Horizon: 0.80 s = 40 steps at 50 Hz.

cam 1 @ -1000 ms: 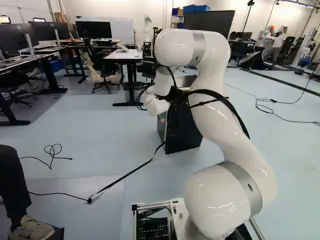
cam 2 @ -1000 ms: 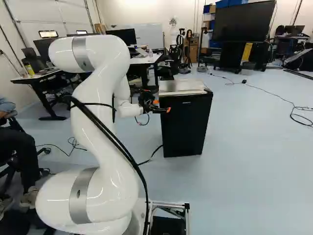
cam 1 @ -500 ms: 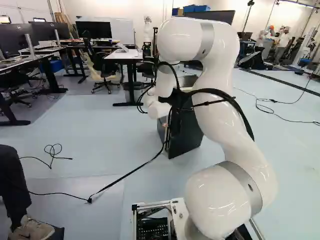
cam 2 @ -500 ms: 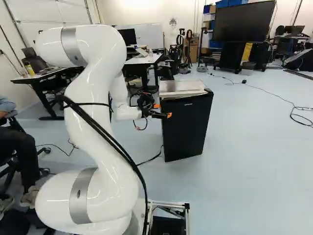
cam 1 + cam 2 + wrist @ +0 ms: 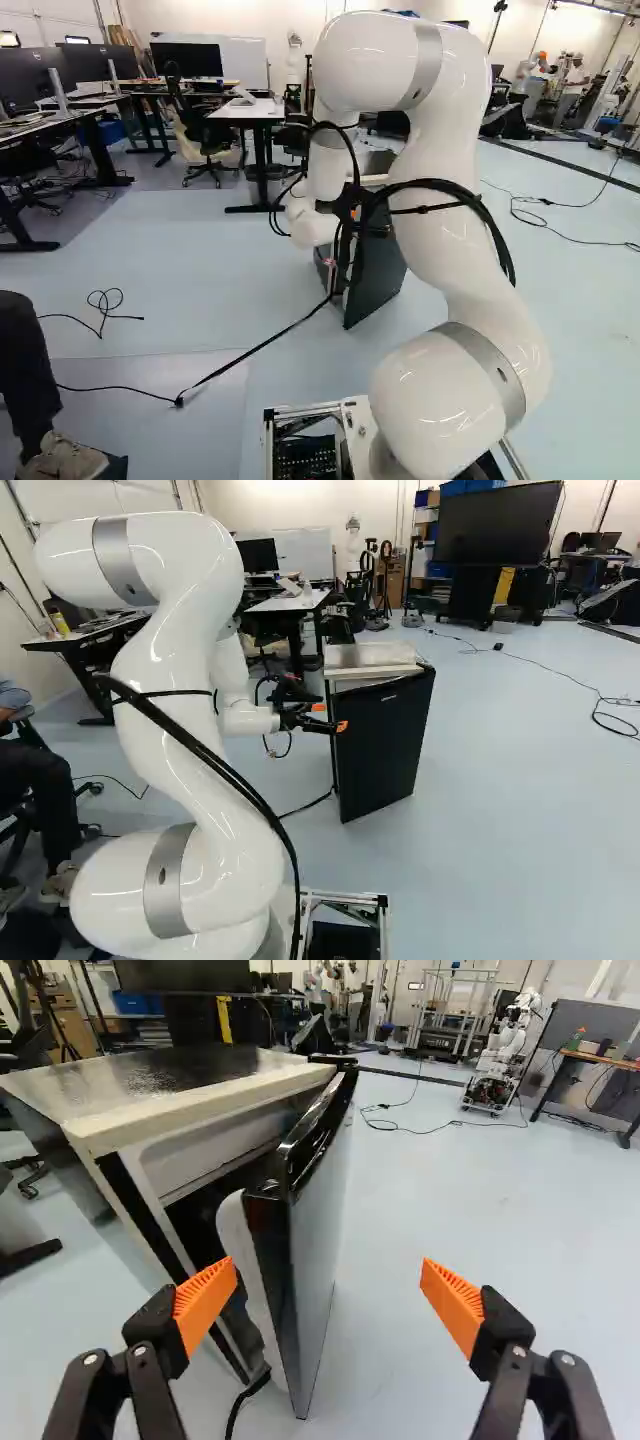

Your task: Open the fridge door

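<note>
Pale blue floor (image 5: pixel 520 810) spreads across a big, bright room. On it, my gripper (image 5: pixel 330 717) is at the left edge of the fridge door (image 5: pixel 390 745), with its two fingers wide apart. Looking along the gripper (image 5: pixel 328 1295), I see the door's loose edge between the orange pads (image 5: pixel 455 1305). One pad is on the inner side, close to the door's white lining (image 5: pixel 250 1260); the other is out past the front, well apart from it. I can't tell if the inner one touches.

The black door is part way open, with a gap at its left and its far end by the fridge (image 5: pixel 200 1080). My white arm (image 5: pixel 190 680) bends up and over on the near left in the right base view. A black cord (image 5: pixel 240 358) runs over the floor from near the fridge's foot toward the near left. Far back, I see a white desk (image 5: pixel 290 602) on the left, a big dark screen (image 5: pixel 498 522) on the right, and another robot (image 5: pixel 495 1055) in the wrist view.
</note>
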Tool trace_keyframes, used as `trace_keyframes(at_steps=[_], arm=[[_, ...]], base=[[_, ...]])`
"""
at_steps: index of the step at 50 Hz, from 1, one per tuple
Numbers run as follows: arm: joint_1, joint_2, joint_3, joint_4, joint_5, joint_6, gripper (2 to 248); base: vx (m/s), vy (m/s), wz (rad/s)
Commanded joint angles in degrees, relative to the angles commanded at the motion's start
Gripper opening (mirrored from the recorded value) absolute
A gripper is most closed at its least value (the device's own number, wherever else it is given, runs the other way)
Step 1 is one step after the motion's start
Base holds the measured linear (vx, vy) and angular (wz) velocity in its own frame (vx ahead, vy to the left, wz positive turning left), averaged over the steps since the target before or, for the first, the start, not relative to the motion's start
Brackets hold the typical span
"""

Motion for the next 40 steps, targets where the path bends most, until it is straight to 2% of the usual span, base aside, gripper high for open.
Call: trace_keyframes(at_steps=[6,16,40], arm=[[1.0,0.2,0.3,0.0,0.0,0.0,247],[1.4,0.2,0.4,1.0,0.0,0.0,247],[-0.3,0.0,-0.1,5.9,0.0,0.0,247]], base=[[0.000,0.000,0.000],[0.000,0.000,0.000],[0.000,0.000,0.000]])
